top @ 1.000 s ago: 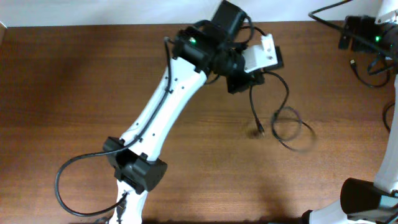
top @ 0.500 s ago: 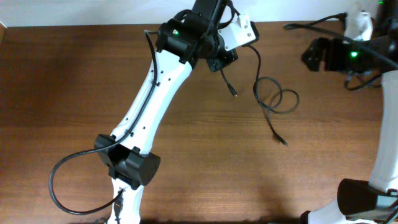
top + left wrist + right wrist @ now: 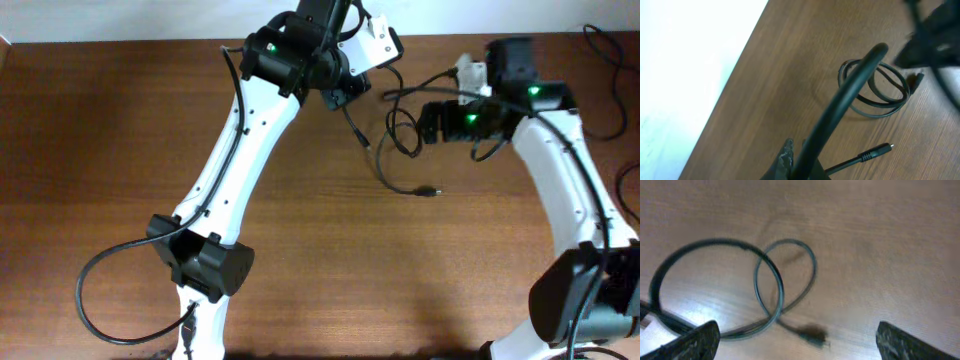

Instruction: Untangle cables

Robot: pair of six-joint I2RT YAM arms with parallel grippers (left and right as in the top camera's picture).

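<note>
My left gripper [image 3: 341, 98] is at the far middle of the table, shut on a thin black cable [image 3: 385, 172]. In the left wrist view its fingers [image 3: 788, 156] pinch that cable [image 3: 850, 87], which arches up and away. A short tail hangs down to a silver-tipped plug [image 3: 367, 146] [image 3: 875, 152]. The cable's loose loops [image 3: 402, 136] [image 3: 875, 92] hang in the air to the right, and its other plug [image 3: 430, 190] is nearer the front. My right gripper [image 3: 428, 124] hovers open just right of the loops. Its wrist view shows two overlapping loops [image 3: 757, 287] and a blurred plug [image 3: 812, 333] between its wide fingers [image 3: 699, 340].
The table is brown wood [image 3: 120, 150], with a white wall edge along the back. A thick black cord [image 3: 105, 290] curls by the left arm's base at the front left. The right arm's own wiring [image 3: 445, 78] runs above its gripper.
The left gripper has carried the cable back and leftward, bringing the loops with it. The right arm has swung in from the far right corner, and its gripper now hovers by the loops.
</note>
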